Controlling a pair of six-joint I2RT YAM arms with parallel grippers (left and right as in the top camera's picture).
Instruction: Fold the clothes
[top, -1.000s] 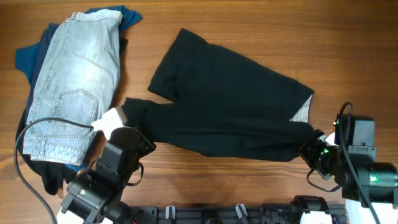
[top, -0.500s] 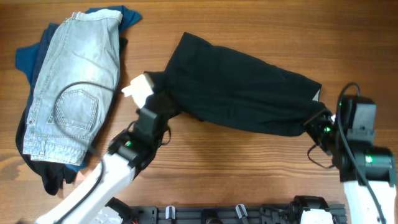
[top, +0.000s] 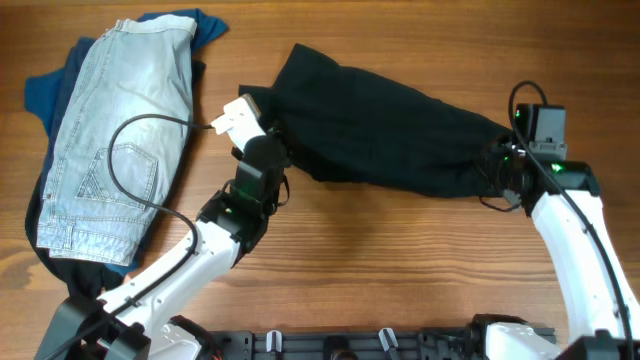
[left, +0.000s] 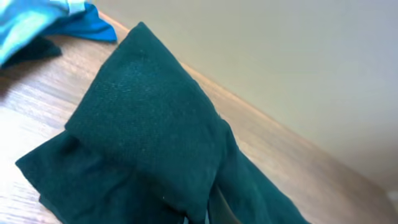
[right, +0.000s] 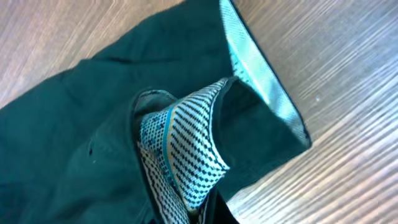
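Note:
The black shorts (top: 390, 140) hang stretched between my two grippers above the wooden table (top: 400, 260). My left gripper (top: 275, 150) is shut on their left end, and dark cloth (left: 149, 137) covers part of its wrist view and hides the fingertips. At the right end my right gripper (top: 497, 168) is shut on the waistband, where the pale patterned lining (right: 186, 155) shows turned out. The light-blue denim shorts (top: 110, 140) lie at the far left on top of a blue top (top: 45, 90).
A dark garment (top: 80, 280) sticks out under the denim pile near the front left. My left arm's cable (top: 150, 125) loops over the denim shorts. A black rail (top: 380, 345) runs along the front edge. The blue top's corner (left: 93, 28) shows beyond the shorts.
Both grippers have carried the near edge of the black shorts away from the front edge toward the far side. The shorts now form a narrower, doubled-over band.

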